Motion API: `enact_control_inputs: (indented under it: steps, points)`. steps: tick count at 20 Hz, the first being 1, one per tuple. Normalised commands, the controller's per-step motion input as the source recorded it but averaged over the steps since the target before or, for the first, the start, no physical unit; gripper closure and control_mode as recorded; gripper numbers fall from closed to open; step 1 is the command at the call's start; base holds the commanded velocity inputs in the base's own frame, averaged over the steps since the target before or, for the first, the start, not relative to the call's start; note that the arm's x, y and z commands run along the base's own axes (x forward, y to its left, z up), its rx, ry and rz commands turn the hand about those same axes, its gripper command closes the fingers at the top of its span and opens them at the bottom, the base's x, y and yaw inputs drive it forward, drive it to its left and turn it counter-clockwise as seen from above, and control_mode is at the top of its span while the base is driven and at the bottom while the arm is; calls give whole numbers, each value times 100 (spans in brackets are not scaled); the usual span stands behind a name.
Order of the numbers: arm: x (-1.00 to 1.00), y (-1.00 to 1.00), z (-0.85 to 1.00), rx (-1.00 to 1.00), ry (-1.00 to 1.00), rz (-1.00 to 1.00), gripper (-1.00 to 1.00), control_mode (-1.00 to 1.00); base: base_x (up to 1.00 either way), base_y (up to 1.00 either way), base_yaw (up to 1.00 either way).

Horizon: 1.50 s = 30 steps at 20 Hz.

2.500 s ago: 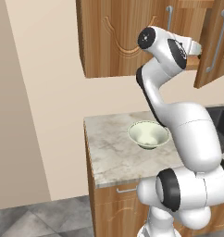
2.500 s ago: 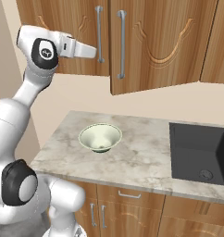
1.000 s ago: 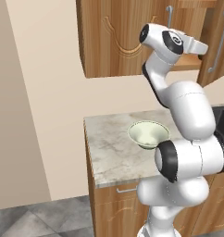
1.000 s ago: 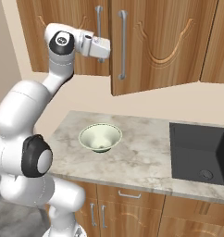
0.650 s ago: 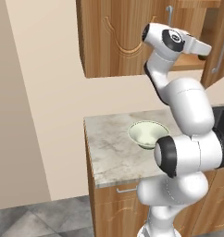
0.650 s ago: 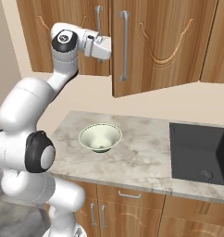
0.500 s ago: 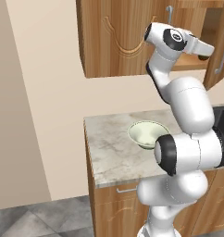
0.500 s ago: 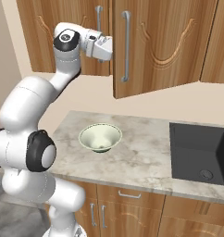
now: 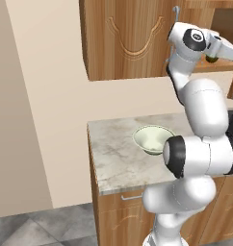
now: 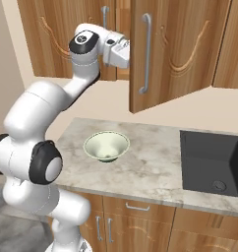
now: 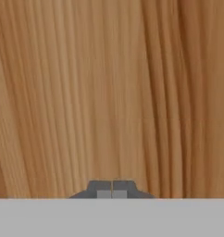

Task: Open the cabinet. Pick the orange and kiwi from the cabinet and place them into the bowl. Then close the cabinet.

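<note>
Opening step: brown wood-grain wall cabinet [image 10: 175, 54], one door part-open. Gripper [image 11: 112, 190] pressed together, holding nothing, behind door edge. Pale greenish-white bowl [image 10: 106, 146] on counter. Next: swing door wider.

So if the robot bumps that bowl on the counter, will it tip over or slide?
The bowl has a wide flared rim over a narrow base, so a push on the rim would probably rock or tip it. It looks empty, so likely light. The counter looks smooth, so a low push might just slide it.
</note>
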Motion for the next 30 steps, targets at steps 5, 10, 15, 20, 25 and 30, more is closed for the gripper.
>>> enact_control_inputs:
  steps: [5,10,15,20,25,30]
  points:
    - [-30,-90,0,0,0,-13,100,-100,0,0,0]
    - [-20,-82,0,0,0,-11,100,-100,0,0,0]
    - [0,-45,0,0,0,-2,100,-100,0,0,0]
    - [0,2,-15,-1,-3,0,100,-100,0,0,0]
    - [0,52,0,0,-1,16,100,-100,0,0,0]
    - [0,65,0,0,6,41,100,-100,0,0,0]
